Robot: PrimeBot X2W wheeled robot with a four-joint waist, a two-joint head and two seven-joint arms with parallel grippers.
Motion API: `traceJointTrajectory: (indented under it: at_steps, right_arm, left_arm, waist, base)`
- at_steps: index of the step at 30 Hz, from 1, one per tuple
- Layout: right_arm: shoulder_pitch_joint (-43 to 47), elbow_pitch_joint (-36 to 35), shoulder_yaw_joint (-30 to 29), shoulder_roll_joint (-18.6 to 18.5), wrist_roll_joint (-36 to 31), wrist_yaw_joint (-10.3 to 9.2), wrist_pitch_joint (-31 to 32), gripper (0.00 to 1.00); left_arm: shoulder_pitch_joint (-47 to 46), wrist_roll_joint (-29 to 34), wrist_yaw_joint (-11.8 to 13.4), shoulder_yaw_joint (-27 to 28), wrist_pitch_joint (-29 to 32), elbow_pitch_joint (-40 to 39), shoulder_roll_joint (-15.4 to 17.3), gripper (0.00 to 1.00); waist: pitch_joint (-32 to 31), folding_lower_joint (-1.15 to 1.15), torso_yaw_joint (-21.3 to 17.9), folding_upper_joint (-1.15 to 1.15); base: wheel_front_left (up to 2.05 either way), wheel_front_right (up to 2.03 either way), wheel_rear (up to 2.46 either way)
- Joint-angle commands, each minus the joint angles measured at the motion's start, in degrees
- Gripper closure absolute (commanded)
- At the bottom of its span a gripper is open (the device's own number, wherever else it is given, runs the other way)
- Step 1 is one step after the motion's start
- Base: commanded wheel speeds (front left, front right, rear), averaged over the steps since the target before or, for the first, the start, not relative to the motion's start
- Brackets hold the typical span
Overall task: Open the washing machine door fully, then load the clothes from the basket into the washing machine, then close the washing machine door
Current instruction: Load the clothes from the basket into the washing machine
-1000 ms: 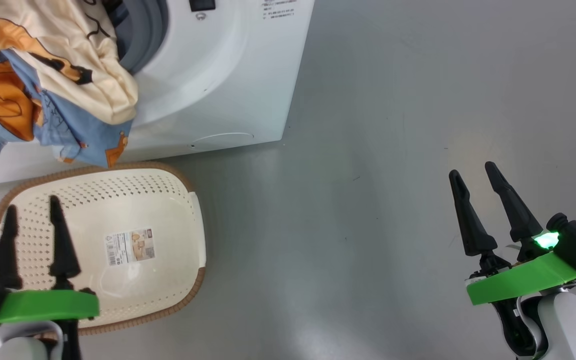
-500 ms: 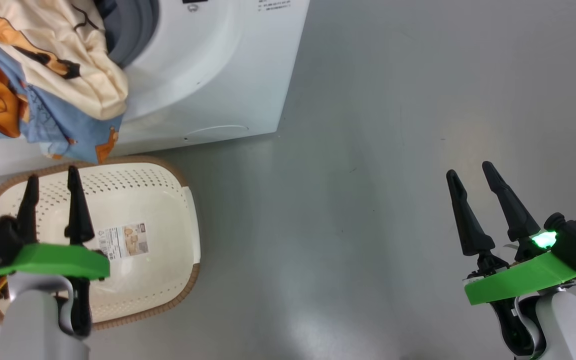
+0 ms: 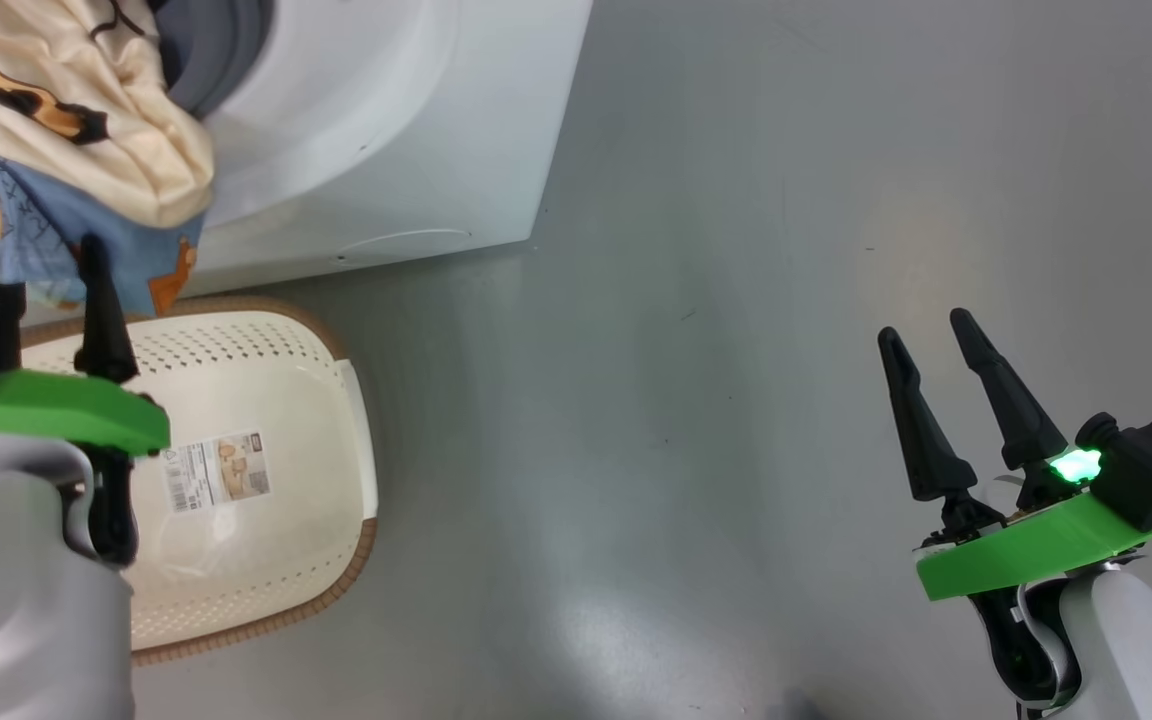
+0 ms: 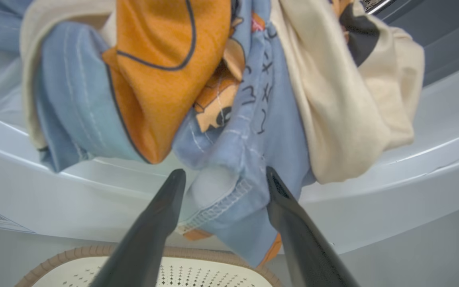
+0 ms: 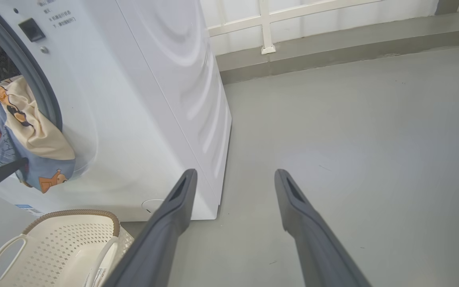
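Clothes (image 4: 229, 99) are draped over the lower lip of the washing machine (image 3: 386, 130), above the empty basket (image 3: 266, 370). Left gripper (image 4: 225, 171) is spread wide around the blue hem and right gripper (image 3: 922, 323) is spread, idle. The hem should be pinched deep, then pushed inward.

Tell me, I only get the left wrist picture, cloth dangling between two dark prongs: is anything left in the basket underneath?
Observer: No, the head view shows the basket empty, just a paper label on its bottom.
Visitor: Where's the other hand?
Observer: The right gripper hangs open over bare floor, well right of the basket.
Visitor: Are the clothes inside yet?
Observer: Not fully: the right wrist view shows the clothes hanging out of the washing machine down its white front.
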Motion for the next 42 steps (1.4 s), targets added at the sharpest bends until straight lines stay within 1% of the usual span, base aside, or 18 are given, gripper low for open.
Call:
traceJointTrajectory:
  at_steps: [1,7,8,9,10,11,12,13,18,21,24,28,32,37,42]
  right_arm:
    - [0.0,-1.2,1.1,-0.2,-0.2,0.09,-0.3,0.0]
    - [-0.2,-1.2,1.2,-0.3,-0.1,0.09,-0.3,0.0]
    - [-0.2,-1.2,1.2,-0.3,-0.1,0.09,-0.3,0.0]
    - [-0.2,-1.2,1.2,-0.2,-0.1,0.09,-0.3,0.0]
    - [-0.2,-1.2,1.2,-0.2,-0.1,0.09,-0.3,0.0]
    - [-0.2,-1.2,1.2,-0.2,-0.1,0.09,-0.3,0.0]
    - [-0.2,-1.2,1.2,-0.2,-0.2,0.09,-0.3,0.0]
    - [-0.2,-1.3,1.1,-0.2,-0.2,0.09,-0.3,0.0]
    - [-0.2,-1.5,0.7,-0.1,-0.4,0.09,-0.3,0.0]
    - [-0.2,-1.4,0.5,0.1,-0.4,0.09,-0.3,0.0]
    - [-0.2,-1.5,0.4,0.2,-0.4,0.09,-0.3,0.0]
    - [-0.2,-1.5,0.6,0.2,-0.4,0.09,-0.3,0.0]
    - [-0.3,-1.5,1.0,0.1,-0.3,0.09,-0.3,0.0]
    - [-0.5,-1.5,1.4,0.2,-0.2,0.09,-0.3,0.0]
    - [-0.4,-1.2,2.0,0.6,-0.1,0.09,-0.3,0.0]
  left_arm:
    - [-1.1,-1.1,-0.2,0.7,-0.3,-0.2,2.4,0.0]
    - [-4.4,-3.8,-0.2,-1.2,-0.3,1.6,4.2,0.0]
    - [-4.8,-4.1,-0.2,-1.4,-0.3,1.9,4.5,0.05]
    - [-5.1,-4.4,-0.2,-1.6,-0.3,2.0,4.7,0.24]
    - [-5.3,-4.8,-0.2,-1.9,-0.3,2.1,4.8,0.59]
    - [-5.3,-4.8,-0.2,-1.9,-0.3,2.1,4.8,0.59]
    - [-5.5,-5.2,-0.2,-2.0,-0.3,2.2,5.0,0.76]
    - [-5.7,-5.5,-0.2,-2.2,-0.3,2.2,5.2,1.0]
    - [-5.9,-7.3,-0.2,-2.8,-0.3,1.4,5.7,1.0]
    - [-5.2,-8.0,-0.2,-2.6,-0.3,-0.4,5.8,1.0]
    - [-4.2,-7.8,-0.2,-0.5,-0.3,-4.1,6.1,1.0]
    - [-4.0,-7.3,-0.2,1.1,-0.3,-6.3,6.3,1.0]
    - [-5.8,-6.9,-0.2,1.8,-0.3,-6.3,7.8,1.0]
    - [-10.3,-5.8,-0.2,1.9,-0.3,-5.4,10.0,1.0]
    - [-14.7,-3.9,-0.2,0.7,-0.3,-3.5,11.6,1.0]
  waist:
    - [0.2,0.0,-0.3,0.0]
    - [0.5,0.0,-0.7,0.0]
    - [0.5,0.0,-0.8,0.0]
    - [0.5,0.0,-0.8,0.0]
    - [0.5,0.0,-0.9,0.0]
    - [0.5,0.0,-0.9,0.0]
    - [0.6,0.0,-0.9,0.0]
    - [0.6,0.0,-0.9,0.0]
    - [0.7,0.0,-0.5,0.0]
    - [0.6,0.0,-0.2,0.0]
    - [0.4,0.0,0.3,0.0]
    - [0.4,0.0,0.5,0.0]
    - [0.4,0.0,0.3,0.0]
    - [0.6,0.0,-0.4,0.0]
    - [0.6,0.0,-1.7,0.0]
  base:
    - [0.0,0.0,0.0]
    - [0.0,0.0,0.0]
    - [0.0,0.0,0.0]
    - [0.0,0.0,0.0]
    - [0.0,0.0,0.0]
    - [0.0,0.0,0.0]
    - [0.0,0.0,0.0]
    - [0.0,0.0,0.0]
    - [0.0,0.0,0.0]
    - [0.0,0.0,0.0]
    - [0.0,0.0,0.0]
    - [0.0,0.0,0.0]
    - [0.0,0.0,0.0]
    - [0.0,0.0,0.0]
    - [0.0,0.0,0.0]
